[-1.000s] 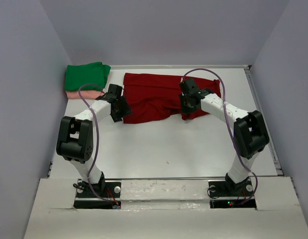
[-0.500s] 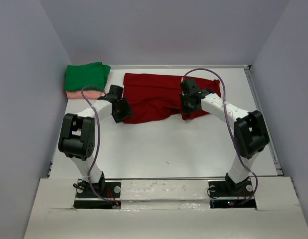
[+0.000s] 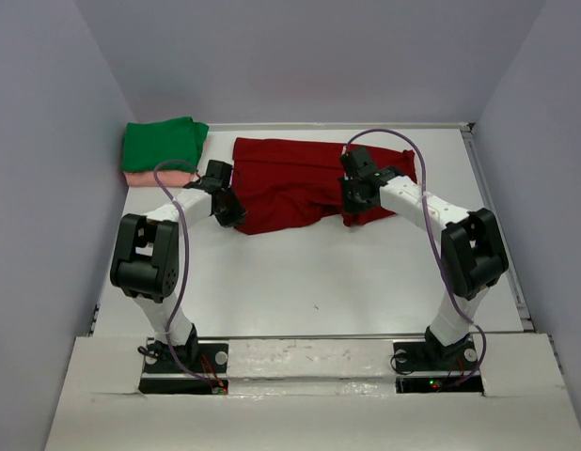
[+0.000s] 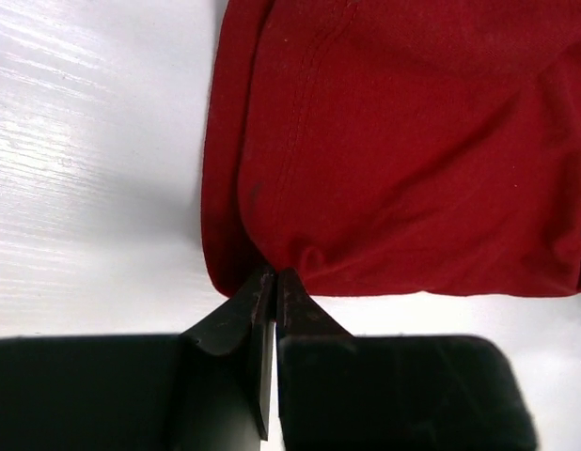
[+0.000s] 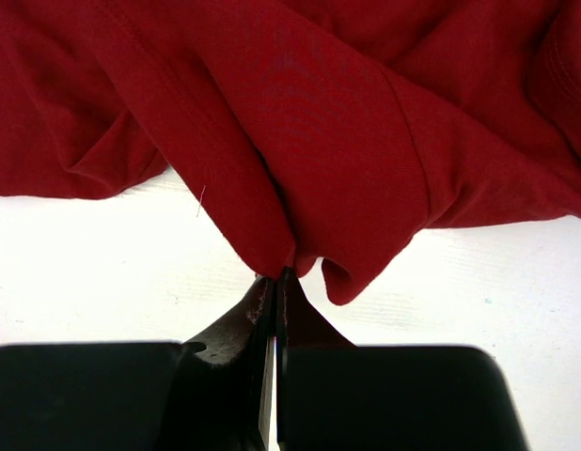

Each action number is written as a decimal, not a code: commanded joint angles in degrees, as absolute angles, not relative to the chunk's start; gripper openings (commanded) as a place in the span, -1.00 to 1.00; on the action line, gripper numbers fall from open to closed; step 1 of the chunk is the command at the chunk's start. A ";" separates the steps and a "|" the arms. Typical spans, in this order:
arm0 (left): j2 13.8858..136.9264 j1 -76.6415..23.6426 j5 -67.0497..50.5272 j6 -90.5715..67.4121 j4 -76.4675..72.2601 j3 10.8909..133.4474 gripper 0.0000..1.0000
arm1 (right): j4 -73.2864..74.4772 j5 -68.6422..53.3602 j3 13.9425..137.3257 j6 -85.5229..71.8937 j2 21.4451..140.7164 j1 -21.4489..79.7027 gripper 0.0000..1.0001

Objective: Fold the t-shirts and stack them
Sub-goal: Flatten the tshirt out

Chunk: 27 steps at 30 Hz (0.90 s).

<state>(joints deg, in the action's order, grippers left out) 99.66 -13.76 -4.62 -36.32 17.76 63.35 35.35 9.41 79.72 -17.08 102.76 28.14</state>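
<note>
A red t-shirt (image 3: 295, 183) lies crumpled across the back of the white table. My left gripper (image 3: 232, 214) sits at its near left corner, shut on the hem of the red t-shirt (image 4: 403, 160), the cloth pinched between the tips of my left gripper (image 4: 274, 279). At the shirt's near right edge, my right gripper (image 3: 351, 209) is shut on a bunched fold of the red t-shirt (image 5: 300, 122), as the tips of my right gripper (image 5: 276, 279) show. A folded green t-shirt (image 3: 162, 143) rests on a folded pink t-shirt (image 3: 154, 177) at the back left.
Grey walls close in the table (image 3: 319, 282) on the left, back and right. The folded stack sits against the left wall, just beyond my left arm.
My left gripper has closed from open onto the red t-shirt's near left corner. The right arm and its grip have stayed as they were.
</note>
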 commanded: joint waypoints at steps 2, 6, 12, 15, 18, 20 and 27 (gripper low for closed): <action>99.93 -13.45 -5.36 -35.86 17.67 63.63 -0.91 | 33.31 9.32 80.07 -16.35 101.87 27.86 -1.00; 99.67 -13.45 -5.80 -35.60 17.84 63.90 -1.00 | 33.22 9.23 80.07 -16.35 102.04 27.86 -1.00; 93.54 -14.59 -3.62 -33.23 19.68 65.12 -1.00 | 33.40 11.51 79.28 -17.14 99.77 27.86 -1.00; 88.52 -16.17 -1.41 -30.94 23.81 68.28 -1.00 | 35.15 15.54 79.80 -16.52 97.21 27.86 -1.00; 82.73 -16.96 2.28 -28.66 27.59 71.53 -1.00 | 38.40 21.26 81.56 -15.65 94.67 26.72 -1.00; 78.95 -17.05 3.25 -27.17 30.14 74.43 -1.00 | 40.60 25.47 82.70 -15.38 91.24 24.71 -1.00; 71.38 -16.96 7.73 -24.96 37.52 84.89 -1.00 | 45.26 38.14 91.13 -11.52 81.13 13.28 -1.00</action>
<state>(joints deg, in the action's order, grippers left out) 75.40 -17.19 3.53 -27.86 31.55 80.23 43.35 26.85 84.51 -14.48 87.92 18.55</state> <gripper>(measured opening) 0.014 0.024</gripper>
